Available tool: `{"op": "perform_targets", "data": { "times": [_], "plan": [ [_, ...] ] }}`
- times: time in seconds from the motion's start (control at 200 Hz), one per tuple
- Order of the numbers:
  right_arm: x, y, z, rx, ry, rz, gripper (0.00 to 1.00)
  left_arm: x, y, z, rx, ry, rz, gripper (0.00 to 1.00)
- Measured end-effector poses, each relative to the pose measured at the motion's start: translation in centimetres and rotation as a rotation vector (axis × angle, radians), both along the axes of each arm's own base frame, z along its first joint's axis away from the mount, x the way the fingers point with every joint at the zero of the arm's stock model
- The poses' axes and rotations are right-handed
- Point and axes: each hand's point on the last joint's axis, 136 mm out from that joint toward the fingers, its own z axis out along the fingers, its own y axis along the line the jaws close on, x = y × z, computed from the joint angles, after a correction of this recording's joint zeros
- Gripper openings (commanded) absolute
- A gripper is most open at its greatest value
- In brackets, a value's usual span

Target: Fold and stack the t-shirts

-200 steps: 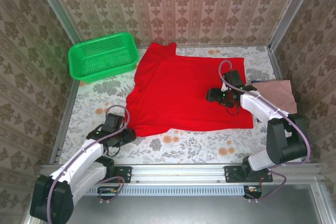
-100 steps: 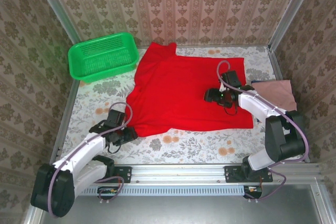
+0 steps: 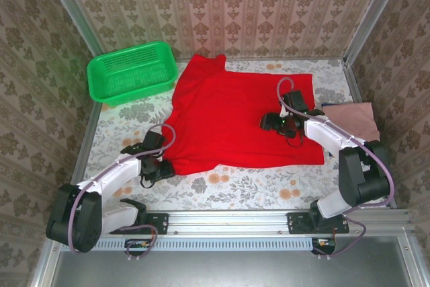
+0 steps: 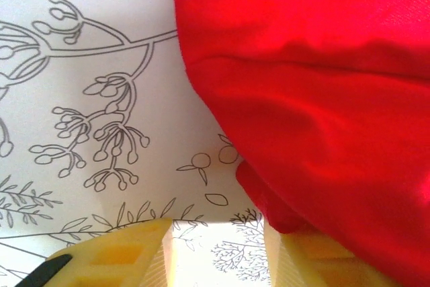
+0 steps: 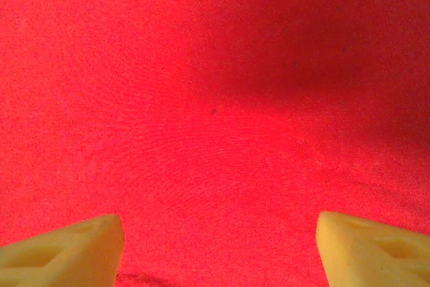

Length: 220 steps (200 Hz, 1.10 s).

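— What lay where?
— On the table [image 3: 255, 183], the red t-shirt [image 3: 228, 115] lay spread at the middle; the green basket [image 3: 131, 72] stood far left, and the pink t-shirt [image 3: 353, 117] at the right edge.
— The pincers?
— The left pincer [image 4: 218, 233] stood parted at the red hem's near-left corner; the right pincer [image 5: 218, 233] gaped wide above the red cloth.

A: What colours are showing?
B: One t-shirt [image 3: 235, 112] is glowing bright red, the other t-shirt [image 3: 359, 117] is looking dusty pink, the basket [image 3: 138, 91] is showing green, the worktop [image 3: 248, 183] is wearing grey-and-orange flowers.
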Motion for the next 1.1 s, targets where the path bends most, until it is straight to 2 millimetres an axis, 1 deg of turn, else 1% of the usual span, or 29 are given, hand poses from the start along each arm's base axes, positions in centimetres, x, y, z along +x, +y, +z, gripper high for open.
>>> {"op": "perform_targets", "data": {
  "times": [0.075,0.12,0.16,0.235,0.3,0.365,0.445,0.505,0.55,0.655,0.77,0.9,0.995,1.1],
  "plan": [
    [0.0,0.0,-0.1,0.0,0.002,0.0,0.76,0.3,-0.7,0.4,-0.03,-0.018,-0.018,0.44],
    [0.0,0.0,-0.1,-0.001,0.004,0.0,0.76,1.3,-2.3,1.0,-0.099,-0.069,-0.053,0.44],
    [0.0,0.0,-0.2,-0.001,0.006,0.0,0.76,2.4,-3.8,2.0,-0.16,-0.133,-0.092,0.44],
    [0.0,0.0,-0.4,-0.001,0.011,0.001,0.76,3.8,-5.5,3.7,-0.234,-0.219,-0.134,0.45],
    [0.0,0.1,-0.6,0.0,0.013,0.002,0.76,4.5,-6.2,4.7,-0.272,-0.269,-0.154,0.46],
    [0.1,0.1,-0.7,0.0,0.016,0.002,0.76,4.9,-6.6,5.2,-0.29,-0.295,-0.165,0.46],
    [0.1,0.1,-0.9,0.0,0.017,0.002,0.76,5.1,-6.9,5.2,-0.302,-0.3,-0.172,0.49],
    [0.2,0.1,-0.9,0.0,0.016,0.002,0.76,5.2,-7.1,4.9,-0.304,-0.291,-0.177,0.49],
    [0.2,0.1,-0.9,0.0,0.016,0.002,0.76,5.4,-7.2,4.6,-0.305,-0.282,-0.178,0.45],
    [0.2,0.1,-0.9,0.0,0.017,0.002,0.76,5.6,-7.6,4.2,-0.311,-0.264,-0.179,0.26],
    [0.2,0.1,-1.2,-0.002,0.025,0.002,0.76,5.8,-7.8,4.6,-0.32,-0.269,-0.187,0.08],
    [0.1,0.1,-1.4,-0.003,0.031,0.002,0.76,5.3,-7.6,5.3,-0.324,-0.268,-0.175,0.0],
    [0.1,0.1,-1.5,-0.004,0.033,0.002,0.76,4.4,-7.1,6.7,-0.338,-0.274,-0.142,0.0],
    [0.2,0.1,-1.5,-0.004,0.032,0.002,0.76,2.8,-6.0,8.2,-0.353,-0.274,-0.069,0.0]
  ]
}}
